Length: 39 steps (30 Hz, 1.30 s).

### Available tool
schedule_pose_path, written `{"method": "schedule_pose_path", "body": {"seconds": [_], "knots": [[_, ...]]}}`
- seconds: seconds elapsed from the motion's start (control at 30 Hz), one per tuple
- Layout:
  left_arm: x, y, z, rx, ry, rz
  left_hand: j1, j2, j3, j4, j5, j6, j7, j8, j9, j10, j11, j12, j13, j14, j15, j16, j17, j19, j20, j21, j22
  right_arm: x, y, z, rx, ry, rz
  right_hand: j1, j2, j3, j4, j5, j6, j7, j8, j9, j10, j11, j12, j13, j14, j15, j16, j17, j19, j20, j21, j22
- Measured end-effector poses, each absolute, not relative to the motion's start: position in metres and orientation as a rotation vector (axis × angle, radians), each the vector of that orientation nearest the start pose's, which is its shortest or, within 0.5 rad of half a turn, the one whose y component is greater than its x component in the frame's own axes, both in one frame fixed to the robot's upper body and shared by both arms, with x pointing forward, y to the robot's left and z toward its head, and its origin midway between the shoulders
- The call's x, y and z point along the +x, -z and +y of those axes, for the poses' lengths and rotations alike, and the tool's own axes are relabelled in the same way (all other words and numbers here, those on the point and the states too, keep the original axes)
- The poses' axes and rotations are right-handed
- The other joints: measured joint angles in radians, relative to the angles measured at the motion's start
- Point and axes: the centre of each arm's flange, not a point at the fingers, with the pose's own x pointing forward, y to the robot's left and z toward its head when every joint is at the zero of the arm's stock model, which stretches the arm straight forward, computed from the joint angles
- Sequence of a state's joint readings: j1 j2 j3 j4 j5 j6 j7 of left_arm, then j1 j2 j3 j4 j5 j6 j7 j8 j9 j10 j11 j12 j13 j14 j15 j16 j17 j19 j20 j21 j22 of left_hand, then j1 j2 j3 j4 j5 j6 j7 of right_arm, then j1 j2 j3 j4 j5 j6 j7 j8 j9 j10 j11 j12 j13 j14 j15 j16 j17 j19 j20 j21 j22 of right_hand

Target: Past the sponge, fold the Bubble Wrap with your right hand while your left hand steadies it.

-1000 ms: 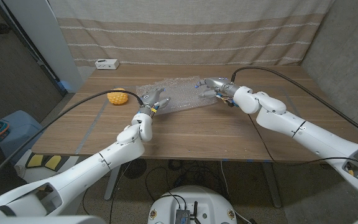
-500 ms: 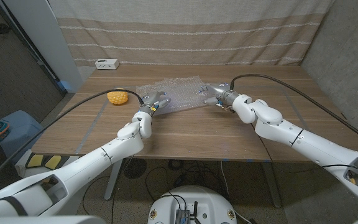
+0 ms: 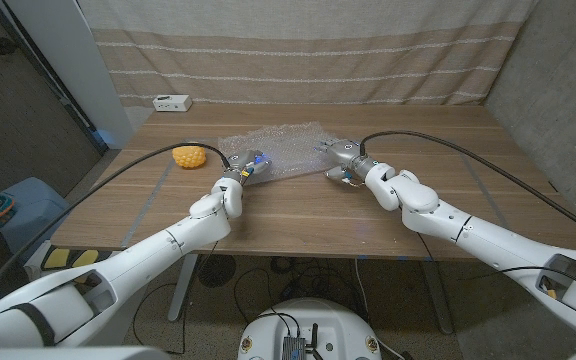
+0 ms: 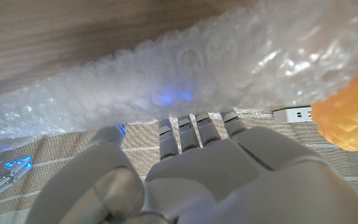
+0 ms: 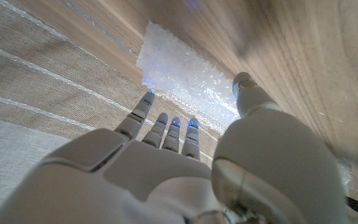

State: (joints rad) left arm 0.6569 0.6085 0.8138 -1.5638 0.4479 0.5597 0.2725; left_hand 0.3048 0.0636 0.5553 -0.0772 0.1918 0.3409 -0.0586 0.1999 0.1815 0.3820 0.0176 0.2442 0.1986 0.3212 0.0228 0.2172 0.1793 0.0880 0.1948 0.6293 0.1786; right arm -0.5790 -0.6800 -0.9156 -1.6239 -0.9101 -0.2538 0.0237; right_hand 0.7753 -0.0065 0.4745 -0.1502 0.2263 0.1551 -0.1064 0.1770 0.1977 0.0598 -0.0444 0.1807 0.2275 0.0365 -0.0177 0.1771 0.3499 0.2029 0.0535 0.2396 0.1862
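Head view: Bubble Wrap apparently lies crosswise.

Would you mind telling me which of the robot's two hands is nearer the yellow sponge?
The left hand, at the bubble wrap's sponge-side edge; the sponge lies beside it.

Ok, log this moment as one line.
left hand: on bubble wrap near edge | right hand: open at right edge, no grip | wrap: unfolded | sponge: untouched

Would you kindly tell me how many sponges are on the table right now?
1. The yellow sponge lies on the table's left part, beside the bubble wrap's left edge. None seems hidden, though the wrap could cover something small.
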Motion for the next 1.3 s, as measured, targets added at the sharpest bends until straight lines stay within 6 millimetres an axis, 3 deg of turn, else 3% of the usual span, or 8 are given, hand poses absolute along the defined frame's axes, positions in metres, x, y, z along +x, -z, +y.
{"method": "schedule_pose_path", "body": {"seconds": [0.23,0.5,0.8,0.93,1.0,1.1,1.17,1.3], "knots": [[0.66,0.027,0.208,1.275,-0.253,-0.391,-0.008,0.0,0.0,0.0,0.0,0.003,0.003,-0.001,0.0,0.008,-0.003,0.0,0.0,0.01,-0.001,0.006,0.0,0.002,0.002,-0.002,0.001,0.645,0.015,-0.128,-1.848,0.062,-0.715,0.039,-0.004,0.014,-0.014,0.013,-0.016,0.001,0.0,-0.003,-0.007,-0.004,0.004,-0.005,-0.008,-0.006,0.005,-0.01,0.0,-0.003,0.0,-0.004],[0.662,0.03,0.207,1.277,-0.22,-0.393,-0.012,0.004,0.0,0.0,0.0,0.003,0.003,-0.001,0.0,0.011,0.0,-0.001,-0.001,0.017,-0.008,0.005,0.0,0.005,0.006,-0.003,0.002,0.665,0.021,-0.118,-1.863,0.12,-0.758,0.122,0.007,0.034,-0.033,0.023,0.001,-0.019,0.019,-0.003,0.005,-0.026,0.026,-0.009,0.026,-0.018,0.022,-0.029,0.05,-0.026,0.0,-0.005],[0.661,0.03,0.207,1.27,-0.187,-0.409,-0.025,0.006,0.0,0.0,0.0,0.006,0.007,-0.001,0.0,0.022,0.0,-0.001,0.0,0.026,-0.014,0.005,-0.001,0.016,0.001,-0.011,0.0,0.686,0.026,-0.114,-1.867,0.173,-0.79,0.168,0.015,0.046,-0.021,0.028,0.087,-0.032,0.044,-0.002,0.09,-0.048,0.056,-0.014,0.12,-0.02,0.049,-0.043,0.138,-0.039,0.024,-0.005],[0.66,0.031,0.206,1.265,-0.172,-0.416,-0.032,0.002,0.0,0.0,-0.003,0.008,0.008,-0.001,0.0,0.022,0.0,-0.001,0.001,0.031,-0.019,0.005,0.0,0.018,-0.001,-0.011,0.0,0.693,0.026,-0.114,-1.854,0.199,-0.81,0.2,0.034,0.039,-0.015,0.016,0.265,-0.056,0.098,-0.007,0.215,-0.065,0.089,-0.019,0.216,-0.022,0.087,-0.049,0.205,-0.047,0.04,-0.005],[0.66,0.031,0.205,1.264,-0.162,-0.418,-0.032,0.003,0.0,0.0,-0.007,0.008,0.008,-0.004,0.0,0.022,0.0,-0.001,0.001,0.031,-0.019,0.005,0.001,0.022,-0.004,-0.014,0.0,0.699,0.03,-0.116,-1.872,0.197,-0.786,0.221,0.048,0.022,-0.009,0.004,0.443,-0.059,0.146,-0.008,0.336,-0.083,0.114,-0.022,0.303,-0.023,0.124,-0.049,0.257,-0.051,0.055,-0.003],[0.658,0.031,0.206,1.263,-0.153,-0.422,-0.037,0.008,0.0,0.0,-0.007,0.008,0.008,-0.008,0.0,0.022,0.0,-0.001,0.001,0.031,-0.019,0.005,0.001,0.022,-0.004,-0.015,0.0,0.697,0.024,-0.114,-1.818,0.243,-0.885,0.243,0.079,0.003,-0.007,-0.013,0.668,-0.034,0.205,-0.012,0.5,-0.094,0.144,-0.023,0.413,-0.027,0.172,-0.049,0.317,-0.061,0.075,-0.002],[0.657,0.032,0.205,1.262,-0.148,-0.424,-0.037,0.008,0.0,0.0,-0.007,0.008,0.008,-0.008,0.0,0.022,0.0,-0.001,0.001,0.031,-0.019,0.005,0.001,0.022,-0.004,-0.018,0.0,0.698,0.022,-0.113,-1.809,0.254,-0.916,0.249,0.088,-0.001,-0.012,-0.014,0.745,-0.016,0.226,-0.011,0.56,-0.093,0.152,-0.023,0.448,-0.029,0.187,-0.049,0.336,-0.07,0.082,0.0],[0.656,0.032,0.204,1.259,-0.137,-0.428,-0.041,0.004,0.0,0.0,-0.007,0.005,0.006,-0.008,0.0,0.022,0.0,-0.001,0.001,0.031,-0.019,0.005,0.002,0.022,-0.004,-0.019,0.0,0.694,0.016,-0.113,-1.78,0.286,-1.012,0.26,0.1,-0.001,-0.012,-0.02,0.805,0.0,0.241,-0.009,0.616,-0.09,0.164,-0.023,0.475,-0.031,0.191,-0.049,0.346,-0.073,0.086,0.003]]}}
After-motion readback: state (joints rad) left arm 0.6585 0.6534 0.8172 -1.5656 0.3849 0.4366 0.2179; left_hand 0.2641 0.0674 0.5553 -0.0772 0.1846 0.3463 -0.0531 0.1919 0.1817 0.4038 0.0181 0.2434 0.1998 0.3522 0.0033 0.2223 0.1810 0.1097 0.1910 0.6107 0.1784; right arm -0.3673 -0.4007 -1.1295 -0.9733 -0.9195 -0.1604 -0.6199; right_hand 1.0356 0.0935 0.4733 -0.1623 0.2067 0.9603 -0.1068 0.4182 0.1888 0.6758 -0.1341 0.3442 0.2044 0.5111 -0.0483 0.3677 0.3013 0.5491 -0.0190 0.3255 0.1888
